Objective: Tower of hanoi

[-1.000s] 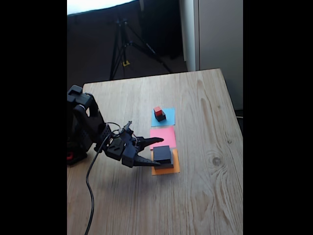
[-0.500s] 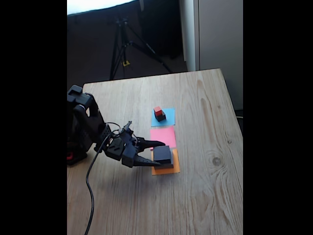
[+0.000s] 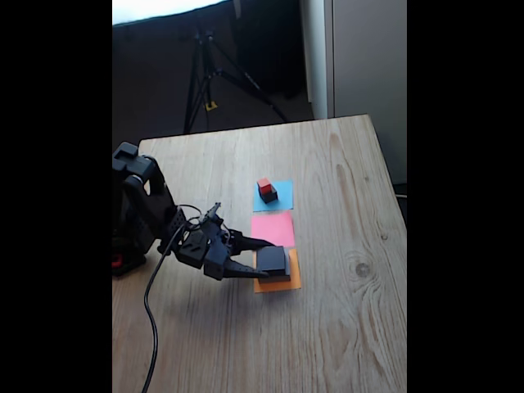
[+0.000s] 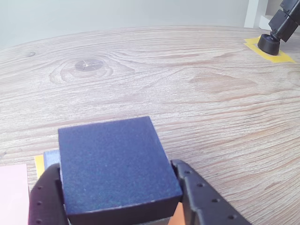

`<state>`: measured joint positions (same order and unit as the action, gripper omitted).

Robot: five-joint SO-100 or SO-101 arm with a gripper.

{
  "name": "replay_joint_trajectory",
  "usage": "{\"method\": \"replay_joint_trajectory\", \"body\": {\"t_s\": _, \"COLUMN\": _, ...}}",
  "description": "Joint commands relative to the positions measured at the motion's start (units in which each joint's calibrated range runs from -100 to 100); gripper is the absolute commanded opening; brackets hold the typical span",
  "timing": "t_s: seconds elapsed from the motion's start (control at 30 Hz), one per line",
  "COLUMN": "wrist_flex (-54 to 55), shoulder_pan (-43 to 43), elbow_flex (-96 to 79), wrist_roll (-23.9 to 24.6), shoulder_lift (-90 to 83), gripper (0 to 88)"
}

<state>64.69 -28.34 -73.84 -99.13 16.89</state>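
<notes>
- Gripper (image 3: 260, 259) straddling the black slab (image 3: 273, 260), one finger (image 4: 199, 199) at each side face, seemingly touching; firm grip not yet certain.
- Slab sitting on the grey slab (image 4: 50, 157) over the orange paper square (image 3: 278, 283), directly ahead of the fingers.
- Lift should be going straight up.

Arm: black, based at the left table edge in the fixed view, folded low and reaching rightward. Gripper (image 3: 264, 259): held near-horizontal just above the tabletop, fingers pointed right, one on the far side and one on the near side of the black slab (image 3: 273, 260). In the wrist view the gripper (image 4: 119, 192) had both studded fingers (image 4: 199, 197) pressed against the slab's sides.
</notes>
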Motion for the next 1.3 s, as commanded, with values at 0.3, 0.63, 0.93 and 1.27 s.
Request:
{"method": "replay_joint_trajectory", "body": {"t_s": 0.3, "wrist_flex": 1.48, "shoulder_pan": 0.72, "elbow_flex": -0.34, "wrist_roll": -0.87, "shoulder_lift": -0.23, "gripper": 21.5}}
{"method": "replay_joint_trajectory", "body": {"t_s": 0.63, "wrist_flex": 1.48, "shoulder_pan": 0.89, "elbow_flex": -1.07, "wrist_roll": -0.87, "shoulder_lift": -1.44, "gripper": 19.3}}
{"method": "replay_joint_trajectory", "body": {"t_s": 0.93, "wrist_flex": -1.52, "shoulder_pan": 2.14, "elbow_flex": -3.16, "wrist_roll": -0.87, "shoulder_lift": -6.06, "gripper": 18.5}}
{"method": "replay_joint_trajectory", "body": {"t_s": 1.27, "wrist_flex": -20.30, "shoulder_pan": 4.40, "elbow_flex": -3.62, "wrist_roll": -0.87, "shoulder_lift": -25.74, "gripper": 18.6}}
